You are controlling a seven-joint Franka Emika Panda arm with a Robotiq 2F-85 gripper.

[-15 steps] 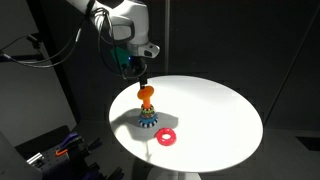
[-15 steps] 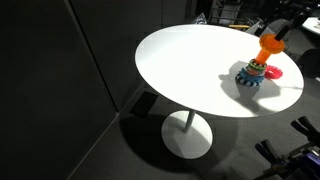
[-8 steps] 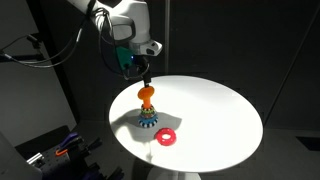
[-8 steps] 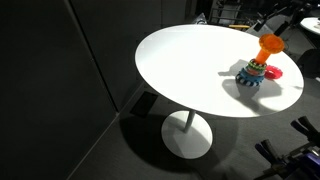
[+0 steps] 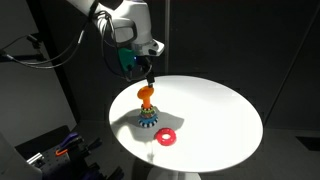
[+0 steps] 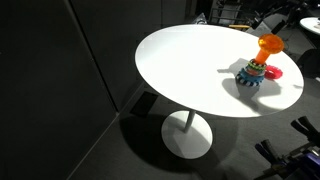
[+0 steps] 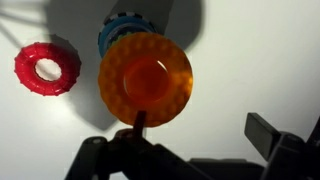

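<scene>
Wrist view first: we're looking straight down on the orange cup (image 7: 145, 78), a round piece with a scalloped rim and its hollow facing up. It sits on top of a toy stack, and the blue toothed ring (image 7: 125, 30) peeks out from under it at the far edge. Over to one side, the red ring (image 7: 46, 68) lies flat on the table (image 7: 250, 50), near the stack but apart from it. The tool (image 7: 200, 128) comes in from the bottom of the view, jaws spread wide and gripping nothing. One dark finger (image 7: 139, 122) stands right at the cup's near rim and the other (image 7: 263, 130) is out over bare table.

In an exterior view, the tool (image 5: 148, 79) hangs just above the orange cup (image 5: 147, 95), which tops the stack (image 5: 148, 120). Whether finger and cup actually touch, I can't tell from here. The red ring (image 5: 166, 137) lies just beside the stack's base.

The table (image 5: 220, 110) is round and plain white. In an exterior view it stands on a single white pedestal with a round foot (image 6: 187, 136) on a dark floor (image 6: 60, 140). Here the stack (image 6: 251, 76) sits close to the table's rim (image 6: 180, 105), with the orange cup (image 6: 270, 45) on top. A dark wall stands on one side.
</scene>
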